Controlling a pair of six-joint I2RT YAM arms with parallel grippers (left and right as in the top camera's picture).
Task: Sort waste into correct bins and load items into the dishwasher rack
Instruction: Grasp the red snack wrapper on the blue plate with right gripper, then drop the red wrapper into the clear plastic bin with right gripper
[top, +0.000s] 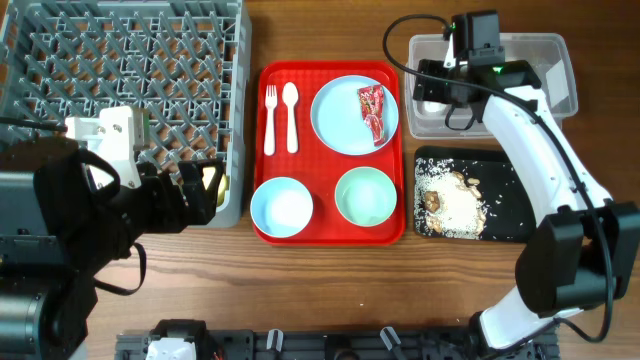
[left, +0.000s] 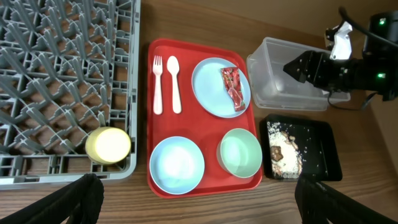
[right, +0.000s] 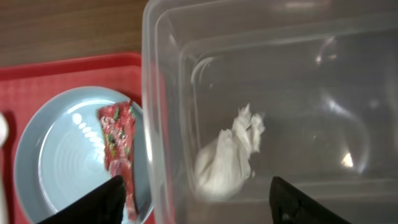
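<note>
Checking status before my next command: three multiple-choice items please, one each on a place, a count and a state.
1. Where is the yellow cup? A) black tray B) dishwasher rack C) clear tub
2. Bowls on the red tray? A) one B) two C) three
3. Right gripper? A) open B) shut on wrapper C) shut on fork
1B: the cup stands inside the rack's corner. 2B: pale-blue bowl and mint-green bowl. 3A: its fingers are spread wide, holding nothing.

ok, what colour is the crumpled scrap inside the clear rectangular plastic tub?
White. The crumpled scrap in the clear plastic tub shows best from the right wrist.
</note>
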